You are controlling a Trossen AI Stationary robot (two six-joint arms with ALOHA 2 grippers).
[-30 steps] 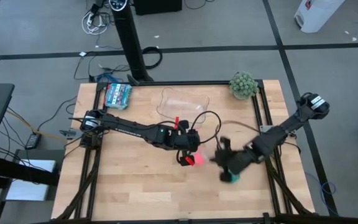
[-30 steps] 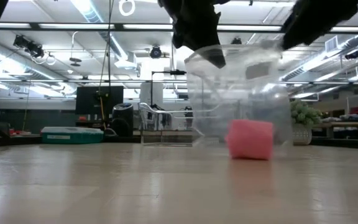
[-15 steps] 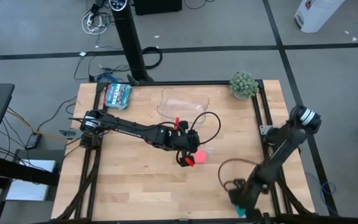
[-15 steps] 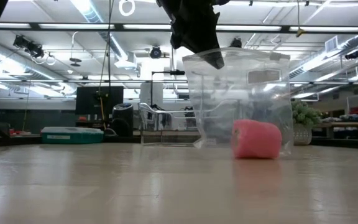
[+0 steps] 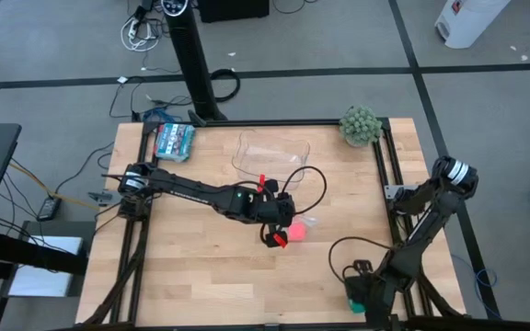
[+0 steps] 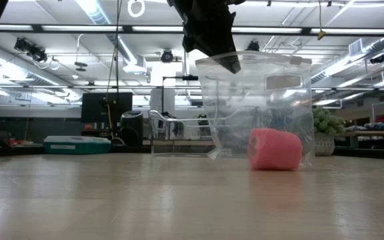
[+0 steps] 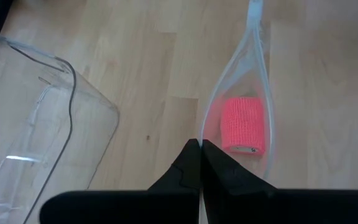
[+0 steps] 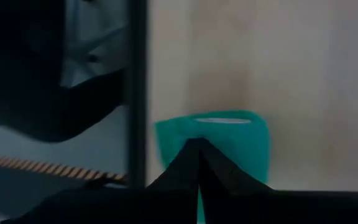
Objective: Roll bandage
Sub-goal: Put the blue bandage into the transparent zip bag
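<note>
At table's near right corner: bandage (image 5: 355, 296), rolled into a compact teal cylinder, close to the edge frame, pinched in the right gripper (image 5: 362, 292).
Right gripper: fingers closed tight together on the teal roll, as seen in the right wrist view (image 8: 199, 155).
Left gripper (image 5: 275, 232): at table centre, fingers pressed shut on the rim of a clear plastic bag (image 7: 253, 74), holding its mouth up; pink bandage roll (image 7: 243, 124) inside the bag.
Handling, judged: light, soft, squashy fabric; likely grippy rather than slick; not fragile, but loose outer wrap apt to unwind if pulled at its free end.
Where to grip, judged: across the cylinder's curved sides, mid-length, with the tail end trapped under a finger.
Hidden: free end of the teal roll not visible; far side of the roll covered by the fingers.
Hard to tell: whether the teal roll rests on the wood or hangs just above it.
Low view: teal roll out of sight; bag, pink roll and left gripper showing.
</note>
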